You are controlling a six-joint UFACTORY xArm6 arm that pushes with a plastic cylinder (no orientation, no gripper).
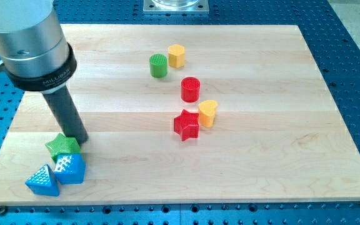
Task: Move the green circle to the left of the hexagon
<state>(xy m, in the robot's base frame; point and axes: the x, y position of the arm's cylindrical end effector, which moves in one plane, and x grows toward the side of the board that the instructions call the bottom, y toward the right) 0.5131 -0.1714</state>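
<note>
The green circle (158,65) stands near the view's top middle, touching the left side of the yellow hexagon (177,55). My tip (80,139) is far away at the view's lower left, right beside the green star (62,146), at its upper right. The rod rises from there to the large grey arm body at the view's top left.
A red circle (190,89), a yellow heart (207,113) and a red star (186,125) sit below the hexagon. A blue block (70,169) and a blue triangle (43,180) lie under the green star, near the wooden board's (280,144) lower left corner.
</note>
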